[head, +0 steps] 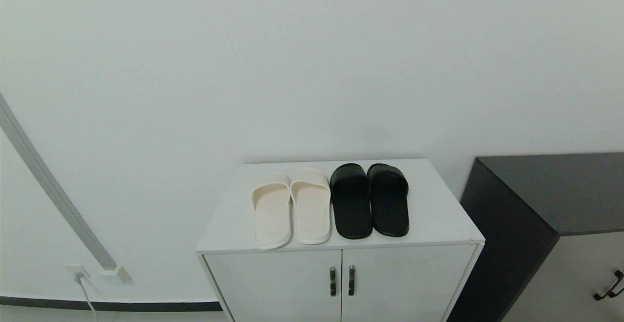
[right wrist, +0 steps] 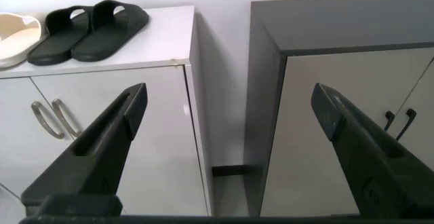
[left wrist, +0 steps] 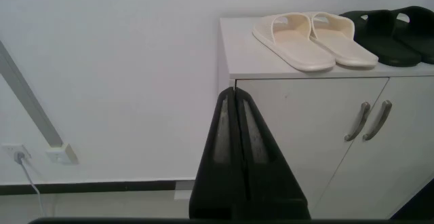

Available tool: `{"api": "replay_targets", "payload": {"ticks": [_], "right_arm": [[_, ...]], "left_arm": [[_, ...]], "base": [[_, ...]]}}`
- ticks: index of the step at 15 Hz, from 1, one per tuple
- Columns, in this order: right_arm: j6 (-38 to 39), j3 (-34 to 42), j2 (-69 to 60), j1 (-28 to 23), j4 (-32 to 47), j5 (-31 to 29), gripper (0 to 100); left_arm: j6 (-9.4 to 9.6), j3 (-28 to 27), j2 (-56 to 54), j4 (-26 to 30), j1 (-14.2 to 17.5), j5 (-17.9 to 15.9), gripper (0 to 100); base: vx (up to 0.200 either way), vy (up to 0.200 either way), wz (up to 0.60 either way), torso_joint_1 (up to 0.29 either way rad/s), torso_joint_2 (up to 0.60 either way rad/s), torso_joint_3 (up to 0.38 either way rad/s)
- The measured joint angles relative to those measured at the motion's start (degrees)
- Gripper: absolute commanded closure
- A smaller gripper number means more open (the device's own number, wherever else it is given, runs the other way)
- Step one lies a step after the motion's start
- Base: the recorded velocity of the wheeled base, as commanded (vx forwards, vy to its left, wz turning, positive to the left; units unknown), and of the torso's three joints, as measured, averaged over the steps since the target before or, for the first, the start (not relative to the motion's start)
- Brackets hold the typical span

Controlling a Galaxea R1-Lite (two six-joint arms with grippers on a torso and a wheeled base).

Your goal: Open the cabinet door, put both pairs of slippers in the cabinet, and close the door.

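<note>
White cabinet (head: pixel 438 214) sat lower centre of the head view, both doors shut. Cream slippers (head: pixel 291 207) and black slippers (head: pixel 369 200) lay on its top, cream on the left, pairs just beside each other. Left gripper (left wrist: pixel 235 98) was clenched on nothing; right gripper (right wrist: pixel 229 91) was spread wide, empty. Dark cabinet (head: pixel 560 190) stood at lower right.

no readable text, labels or signs

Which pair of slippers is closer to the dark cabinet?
The black pair, on the right of the white cabinet top, toward the dark cabinet; the cream pair lies left of it.
</note>
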Motion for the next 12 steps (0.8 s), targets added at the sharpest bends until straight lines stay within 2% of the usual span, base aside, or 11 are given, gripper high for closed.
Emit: {"api": "replay_targets", "payload": {"ticks": [10,12], "right_arm": [[-0.99,-0.16,0.00,0.00,-0.71,1.22,0],[1.16,-4.21,1.00,0.37,-1.96,1.23,0]], "left_arm": [[-0.11,0.00,0.00,-0.02,0.00,0.00,100],[-0.04,0.00,0.00,0.00,0.00,-0.05,100]], "base": [[0.000,0.000,0.00,0.000,0.00,0.000],[0.000,0.000,0.00,0.000,0.00,0.000]]}}
